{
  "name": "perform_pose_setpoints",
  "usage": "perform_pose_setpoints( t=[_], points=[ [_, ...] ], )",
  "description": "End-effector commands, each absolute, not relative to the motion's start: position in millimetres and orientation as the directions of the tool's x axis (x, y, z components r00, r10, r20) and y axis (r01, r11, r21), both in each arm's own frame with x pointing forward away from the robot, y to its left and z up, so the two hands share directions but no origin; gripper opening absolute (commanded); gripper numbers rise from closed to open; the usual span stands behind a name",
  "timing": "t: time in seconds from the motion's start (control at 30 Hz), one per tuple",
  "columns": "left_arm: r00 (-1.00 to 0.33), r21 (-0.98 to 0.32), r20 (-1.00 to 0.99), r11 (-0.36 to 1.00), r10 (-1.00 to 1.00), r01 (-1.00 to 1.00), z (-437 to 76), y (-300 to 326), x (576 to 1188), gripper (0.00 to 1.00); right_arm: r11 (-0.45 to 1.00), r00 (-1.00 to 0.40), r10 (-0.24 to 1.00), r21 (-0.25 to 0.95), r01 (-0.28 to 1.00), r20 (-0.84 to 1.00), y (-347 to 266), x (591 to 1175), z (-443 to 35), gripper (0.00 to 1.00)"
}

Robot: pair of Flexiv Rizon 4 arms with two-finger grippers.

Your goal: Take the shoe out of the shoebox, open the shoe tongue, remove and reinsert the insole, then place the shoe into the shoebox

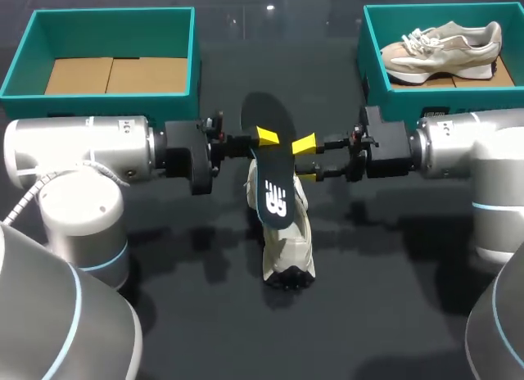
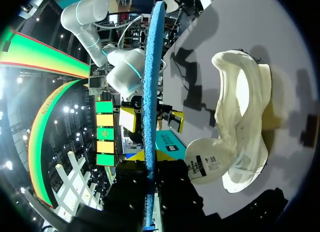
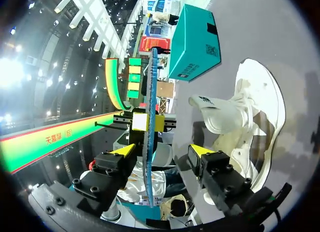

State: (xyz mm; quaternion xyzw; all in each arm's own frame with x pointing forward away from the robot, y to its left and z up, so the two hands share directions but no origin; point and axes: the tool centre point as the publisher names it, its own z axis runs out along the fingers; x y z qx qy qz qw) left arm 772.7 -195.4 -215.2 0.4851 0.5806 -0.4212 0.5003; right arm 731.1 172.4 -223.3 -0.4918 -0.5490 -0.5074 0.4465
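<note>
Insole (image 1: 270, 183) is clamped in my left gripper (image 1: 264, 137) only, right gripper (image 3: 161, 152) spread wide around it, so it might pivot and miss the shoe (image 1: 286, 241).

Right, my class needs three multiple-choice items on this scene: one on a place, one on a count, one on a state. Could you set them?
1. Where is the insole? A held in the air above the loose shoe; B inside that shoe; C lying flat beside it.
2. How many teal shoeboxes are there? A one; B two; C three.
3. The right gripper is: A shut on the insole; B shut on the loose shoe; C open.
Answers: A, the left gripper clamps it over the loose shoe. B, one stands at each far side. C, its fingers stand apart on either side of the insole.
</note>
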Motion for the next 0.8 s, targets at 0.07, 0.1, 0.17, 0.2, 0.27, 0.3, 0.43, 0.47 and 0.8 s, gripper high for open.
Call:
perform_pose_setpoints(
  t=[0.07,0.1,0.17,0.2,0.27,0.3,0.43,0.47,0.8],
  points=[
    [-0.083,-0.056,-0.983,0.162,0.165,0.985,-211.1,-182.2,755.5,0.0,-0.004,-0.116,0.098,0.117,0.993,0.988,163.1,724.9,-218.0,1.0],
    [-0.095,-0.069,-0.981,0.157,0.169,0.985,-211.4,-182.2,755.0,0.0,-0.004,-0.116,0.098,0.117,0.993,0.988,163.1,724.9,-218.0,1.0],
    [-0.136,-0.111,-0.974,0.143,0.182,0.984,-212.5,-182.1,753.6,0.0,0.068,-0.206,0.119,0.2,0.978,0.971,160.2,719.7,-220.5,1.0],
    [-0.161,-0.137,-0.969,0.133,0.186,0.981,-212.7,-181.4,751.4,0.0,0.089,-0.277,0.142,0.266,0.96,0.95,153.0,716.1,-219.3,1.0],
    [-0.201,-0.186,-0.962,0.095,0.184,0.978,-210.7,-179.4,746.6,0.0,0.16,-0.403,0.162,0.379,0.912,0.901,141.8,710.2,-217.3,1.0],
    [-0.225,-0.216,-0.956,0.067,0.19,0.974,-209.4,-178.6,743.9,0.0,0.193,-0.493,0.186,0.46,0.866,0.85,137.3,705.4,-217.1,1.0],
    [-0.108,-0.08,-0.931,0.094,0.348,0.992,-203.7,-177.3,729.1,0.0,0.207,-0.518,0.219,0.48,0.853,0.827,132.7,702.5,-218.0,1.0],
    [-0.108,-0.08,-0.931,0.094,0.348,0.992,-203.7,-177.3,729.1,0.0,0.207,-0.518,0.219,0.48,0.853,0.827,132.7,702.5,-218.0,1.0],
    [-0.181,-0.157,-0.914,0.096,0.363,0.983,-213.6,-188.8,724.3,0.0,0.263,-0.577,0.273,0.517,0.814,0.77,133.8,695.7,-217.6,1.0]
  ],
)
